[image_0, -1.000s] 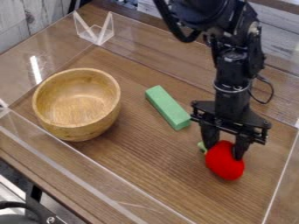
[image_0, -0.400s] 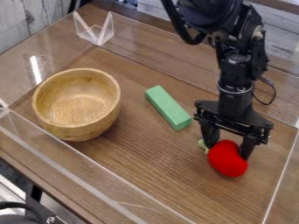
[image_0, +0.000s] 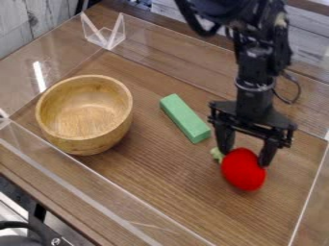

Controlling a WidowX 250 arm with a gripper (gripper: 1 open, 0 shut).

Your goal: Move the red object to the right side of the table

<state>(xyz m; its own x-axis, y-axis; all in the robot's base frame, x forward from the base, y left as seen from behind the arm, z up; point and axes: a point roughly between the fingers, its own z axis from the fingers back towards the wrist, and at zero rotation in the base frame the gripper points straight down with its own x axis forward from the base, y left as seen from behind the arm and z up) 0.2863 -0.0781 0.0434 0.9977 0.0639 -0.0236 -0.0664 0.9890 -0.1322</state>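
The red object (image_0: 241, 170), a small bright red ball-like toy, is held over the brown wood-grain table (image_0: 141, 183) near its right end. Just above it hangs my black gripper (image_0: 248, 154), closed on the toy, with its fingers gripping it from either side. The arm rises from there toward the upper right corner of the view.
A green rectangular block (image_0: 184, 117) lies left of the gripper. A wooden bowl (image_0: 84, 113) stands at the left. Low clear acrylic walls (image_0: 306, 207) edge the table, one close to the right of the toy. A clear stand (image_0: 103, 32) is at the back left.
The gripper has moved slightly back and left with the red object. The toy is still held between the fingers.
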